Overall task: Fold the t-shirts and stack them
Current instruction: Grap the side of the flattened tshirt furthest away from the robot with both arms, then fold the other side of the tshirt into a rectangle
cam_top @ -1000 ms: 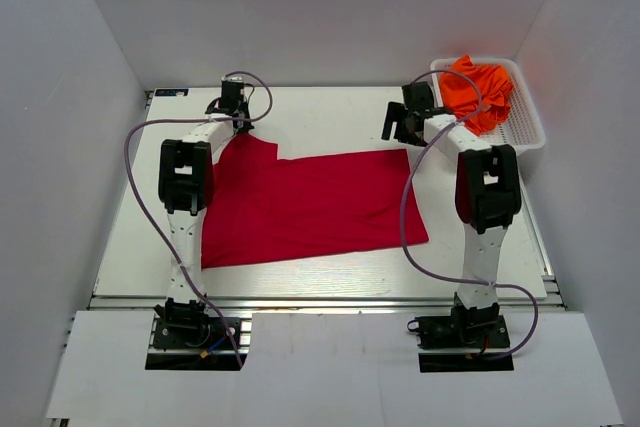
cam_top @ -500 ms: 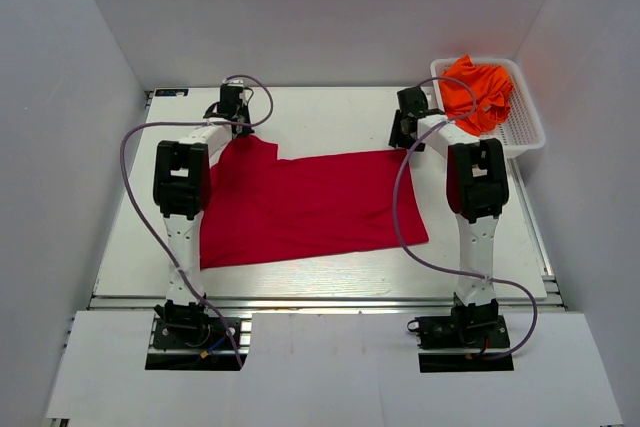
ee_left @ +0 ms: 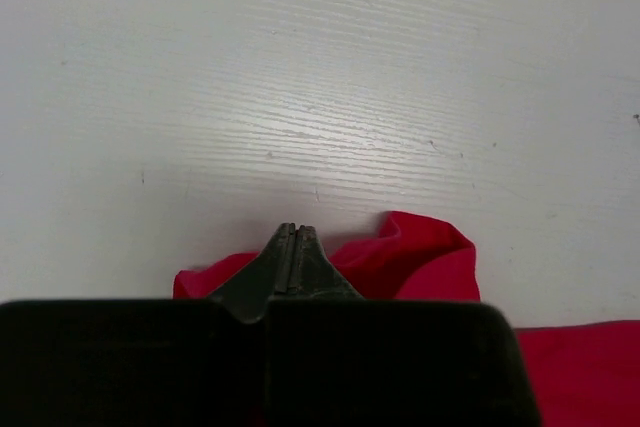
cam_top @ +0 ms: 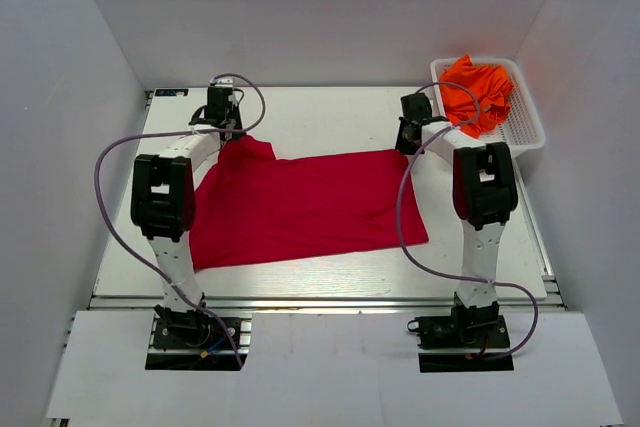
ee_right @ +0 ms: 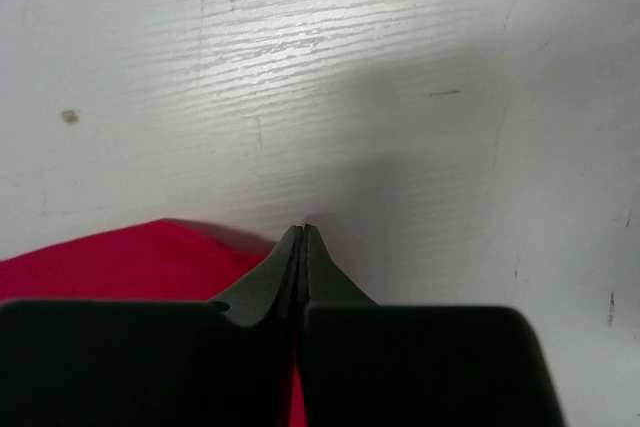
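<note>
The crimson t-shirt (cam_top: 310, 202) lies spread across the middle of the table (cam_top: 330, 112). My left gripper (cam_top: 227, 134) is at the shirt's far left corner, shut on a raised bunch of red cloth (ee_left: 430, 252) around its closed tips (ee_left: 293, 229). At the far right corner my right gripper (cam_top: 408, 143) is shut too (ee_right: 304, 230). Red cloth (ee_right: 120, 262) runs up to its jaws on the left, and a red sliver shows between them lower down. The orange t-shirts (cam_top: 478, 89) are heaped in the basket.
The white mesh basket (cam_top: 530, 132) stands at the table's back right corner, just right of my right arm. White walls close the table in on the left, back and right. Purple cables loop off both arms above the table.
My right gripper has dropped onto the shirt's far right corner and shut. The left arm has shifted left, drawing the shirt's left side a little that way.
</note>
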### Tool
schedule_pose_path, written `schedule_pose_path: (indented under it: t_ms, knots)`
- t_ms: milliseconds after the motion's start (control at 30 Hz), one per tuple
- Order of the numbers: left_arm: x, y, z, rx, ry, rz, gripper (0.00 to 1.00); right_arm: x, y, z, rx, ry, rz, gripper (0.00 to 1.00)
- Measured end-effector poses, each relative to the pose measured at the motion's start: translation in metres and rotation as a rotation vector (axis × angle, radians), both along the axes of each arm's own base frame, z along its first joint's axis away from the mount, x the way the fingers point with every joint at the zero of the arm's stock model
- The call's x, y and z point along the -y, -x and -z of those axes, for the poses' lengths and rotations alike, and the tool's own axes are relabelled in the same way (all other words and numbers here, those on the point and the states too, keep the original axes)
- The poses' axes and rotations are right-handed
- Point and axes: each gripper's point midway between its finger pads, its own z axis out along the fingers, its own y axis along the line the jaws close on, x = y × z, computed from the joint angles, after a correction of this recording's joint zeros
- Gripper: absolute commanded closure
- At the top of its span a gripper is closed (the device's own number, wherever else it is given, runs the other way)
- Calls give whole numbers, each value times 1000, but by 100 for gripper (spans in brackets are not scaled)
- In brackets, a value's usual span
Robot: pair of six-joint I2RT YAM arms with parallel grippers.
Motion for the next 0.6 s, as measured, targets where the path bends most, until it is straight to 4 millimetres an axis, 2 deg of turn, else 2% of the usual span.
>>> schedule_pose_path:
  t_ms: [200, 467, 600]
  knots:
    - [-1, 19, -13, 13, 16, -13, 100, -7, 9, -23, 65, -34, -50, 100]
    - [-6, 68, -20, -16, 38, -36, 100, -14, 32, -72, 191, -102, -113, 100]
    - [-7, 94, -28, -19, 54, -56, 100, -15, 39, -84, 226, -122, -128, 100]
